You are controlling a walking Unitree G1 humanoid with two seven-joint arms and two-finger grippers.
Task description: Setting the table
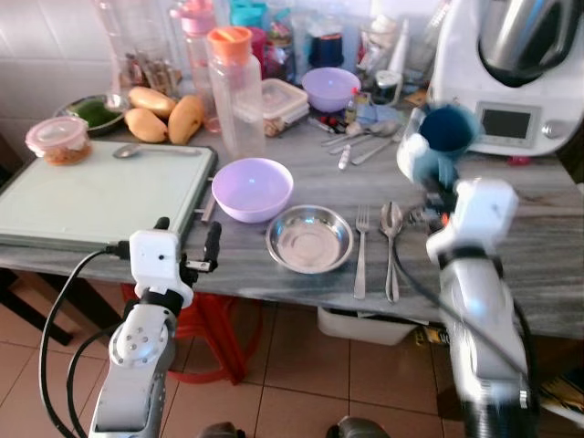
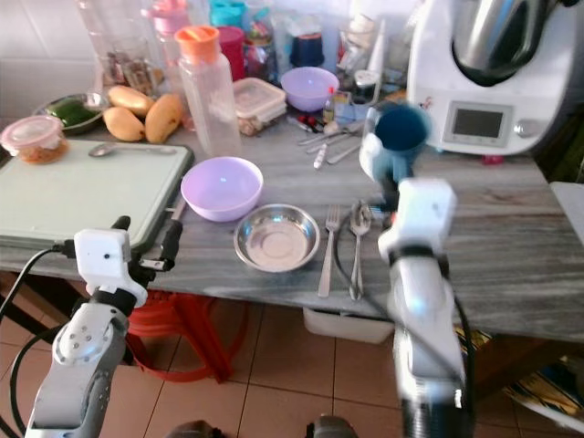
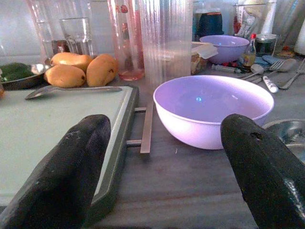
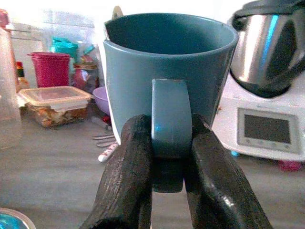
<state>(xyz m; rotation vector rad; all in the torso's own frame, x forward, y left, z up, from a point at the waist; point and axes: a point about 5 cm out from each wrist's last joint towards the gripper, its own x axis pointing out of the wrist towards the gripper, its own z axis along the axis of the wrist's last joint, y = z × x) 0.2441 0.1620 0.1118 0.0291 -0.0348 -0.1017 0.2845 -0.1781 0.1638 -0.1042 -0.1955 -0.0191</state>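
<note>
Blue mug is held above the table by the right gripper; both black fingers are pinched on the handle alone, mug upright, mouth up, long axis vertical, handle turned back toward the wrist; seen from the head, the mug hangs at roughly 1 o'clock of the steel bowl, past the fork and spoon, in front of the white kitchen machine.

Left gripper is low at the near table edge, spread wide and empty; the lilac bowl lies at its 1 to 2 o'clock, the tray at about 10 o'clock.

Place setting so far: lilac bowl, steel bowl, fork and spoon laid in a row; fork and spoon run near-to-far, heads toward the far side; a drinking spot at 12 to 1 o'clock of the cutlery is judged the likely target.

Risks, as judged: grip on the handle only, so the mug body may swing or rotate about the pinch if the arm is moved fast (blur on the arm in the head views suggests motion); a tilted base at set-down could cause a tip; descent too near could knock the spoon out of line; the loose cutlery and clutter at 11 o'clock leave little free surface; a high release would let it drop hard.
</note>
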